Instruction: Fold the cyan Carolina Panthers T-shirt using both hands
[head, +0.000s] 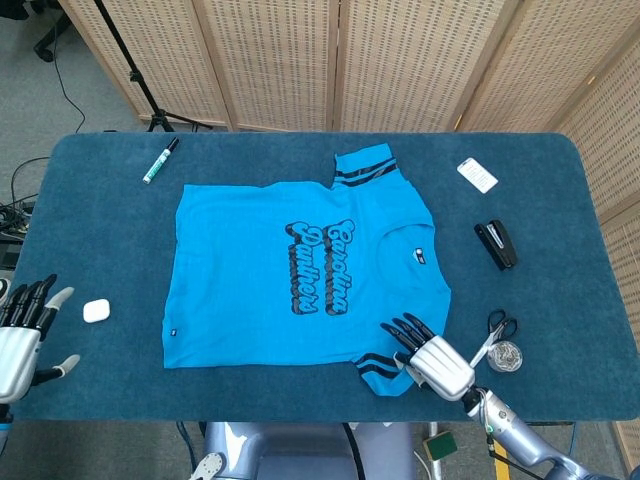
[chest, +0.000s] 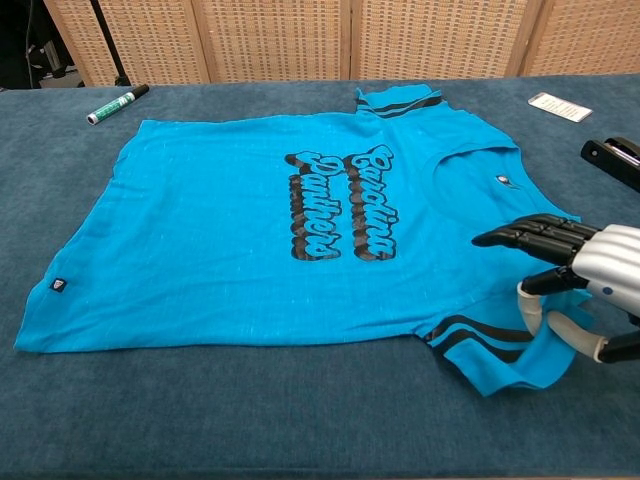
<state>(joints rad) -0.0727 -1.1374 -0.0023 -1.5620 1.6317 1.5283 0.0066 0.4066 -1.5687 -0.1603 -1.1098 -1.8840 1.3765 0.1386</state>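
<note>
At the near edge of the table (head: 90, 200), the right hand (head: 432, 357) lies over the lower sleeve (chest: 490, 350) of the T-shirt (head: 270, 270). Its dark fingers (chest: 530, 234) are extended and close together, reaching over the shirt body; the thumb (chest: 527, 305) curls down beside the sleeve fabric. The sleeve is pinched between thumb and fingers. The left hand (head: 22, 335) sits at the table's left near edge, fingers spread apart and upright, holding nothing; it appears only in the head view. A white earbud case (head: 95, 310) lies just beside it on the cloth. The T-shirt lies flat and unfolded, print side up, at the centre of the table, its collar toward the robot's right and its hem toward the left. The far sleeve (head: 362, 167) points toward the screens. The table carries a dark blue felt-like cover. On it rest a green marker (head: 159, 160) near the far left corner, a white card (head: 477, 175) at far right, a black stapler (head: 496, 244) right of the shirt, and scissors (head: 497, 328) touching a small round clear object (head: 506, 356) close to the right hand. Behind the table stand perforated folding screens (head: 400, 60), with a black tripod leg (head: 135, 75) and grey floor at far left.
</note>
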